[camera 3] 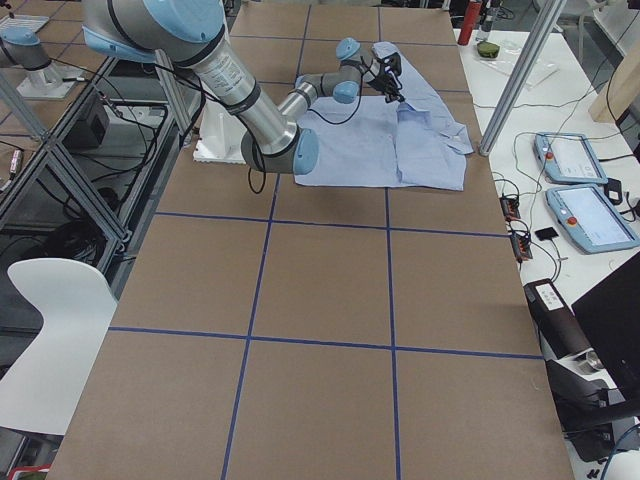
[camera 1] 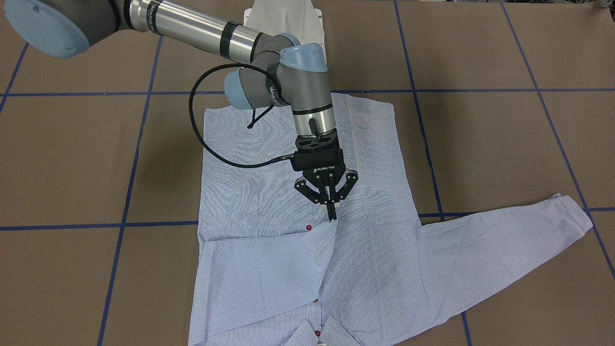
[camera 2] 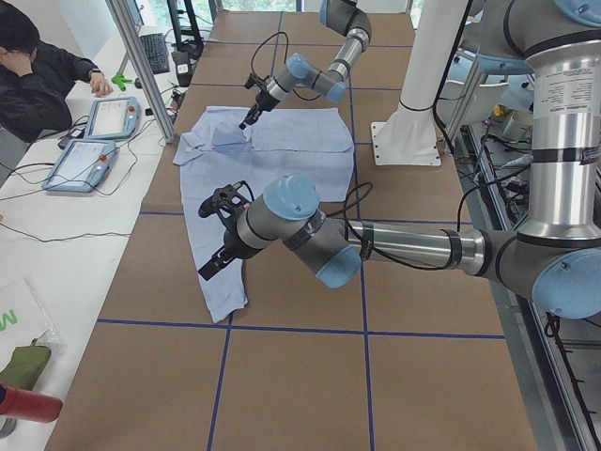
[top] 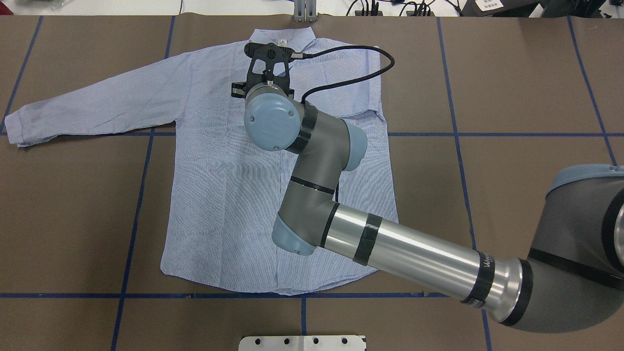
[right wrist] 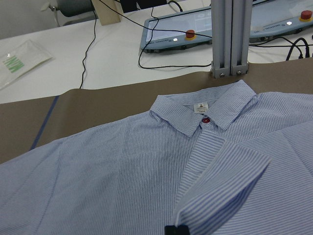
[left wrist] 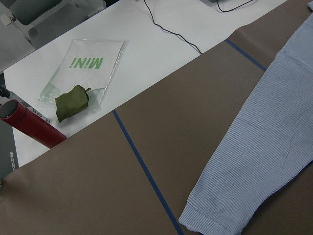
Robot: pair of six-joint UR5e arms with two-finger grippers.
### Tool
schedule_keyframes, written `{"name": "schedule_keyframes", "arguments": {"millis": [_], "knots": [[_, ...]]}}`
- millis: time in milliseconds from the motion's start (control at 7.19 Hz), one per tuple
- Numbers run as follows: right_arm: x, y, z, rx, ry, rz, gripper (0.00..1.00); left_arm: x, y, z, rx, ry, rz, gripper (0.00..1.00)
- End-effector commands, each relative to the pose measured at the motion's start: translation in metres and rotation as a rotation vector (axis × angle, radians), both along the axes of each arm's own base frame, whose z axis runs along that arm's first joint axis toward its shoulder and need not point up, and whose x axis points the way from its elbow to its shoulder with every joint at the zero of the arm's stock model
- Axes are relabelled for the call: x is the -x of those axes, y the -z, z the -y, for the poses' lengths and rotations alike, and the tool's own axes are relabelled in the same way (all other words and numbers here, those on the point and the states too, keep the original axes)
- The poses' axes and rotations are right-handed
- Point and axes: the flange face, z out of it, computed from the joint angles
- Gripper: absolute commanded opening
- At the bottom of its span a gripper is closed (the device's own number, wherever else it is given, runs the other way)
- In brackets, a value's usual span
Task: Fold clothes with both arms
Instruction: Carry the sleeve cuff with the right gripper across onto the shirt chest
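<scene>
The shirt [top: 219,204] lies flat and face-up mid-tabletop [top: 512,87], collar [right wrist: 205,110] toward the far edge. Folding looks barely started. The folded sleeve [camera 1: 259,269] lies across the chest; the spread sleeve [top: 97,107] and the body are not yet folded. The right gripper [camera 1: 331,215] has its fingers pinched on the folded sleeve's cuff. The left gripper [camera 2: 214,265] hangs by the other cuff; its fingers' state cannot be told.
</scene>
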Motion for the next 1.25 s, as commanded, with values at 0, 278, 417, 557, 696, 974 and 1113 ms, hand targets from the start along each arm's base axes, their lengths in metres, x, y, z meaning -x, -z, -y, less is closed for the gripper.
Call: {"name": "schedule_keyframes", "arguments": {"millis": [0, 278, 417, 557, 696, 974, 1113], "knots": [[0.033, 0.043, -0.016, 0.102, -0.001, -0.134, 0.93, 0.000, -0.001, 0.000, 0.001, -0.001, 0.000, 1.00], [0.032, 0.102, -0.021, 0.226, -0.006, -0.152, 0.99, 0.000, -0.005, 0.000, 0.009, -0.001, -0.001, 1.00], [0.023, 0.105, -0.012, 0.259, -0.003, -0.169, 0.99, 0.000, -0.009, -0.001, 0.018, 0.001, -0.001, 1.00], [-0.001, 0.093, 0.020, 0.318, -0.005, -0.195, 1.00, 0.000, -0.015, 0.003, 0.023, 0.001, -0.003, 1.00], [-0.034, 0.071, 0.055, 0.376, 0.029, -0.186, 1.00, -0.001, -0.026, 0.007, 0.013, 0.016, -0.021, 1.00], [-0.132, 0.024, 0.088, 0.308, 0.134, -0.190, 1.00, -0.051, -0.070, 0.010, -0.071, -0.069, -0.033, 1.00], [-0.189, 0.002, 0.098, 0.283, 0.191, -0.180, 1.00, -0.079, -0.088, 0.027, -0.045, -0.111, -0.041, 1.00]]}}
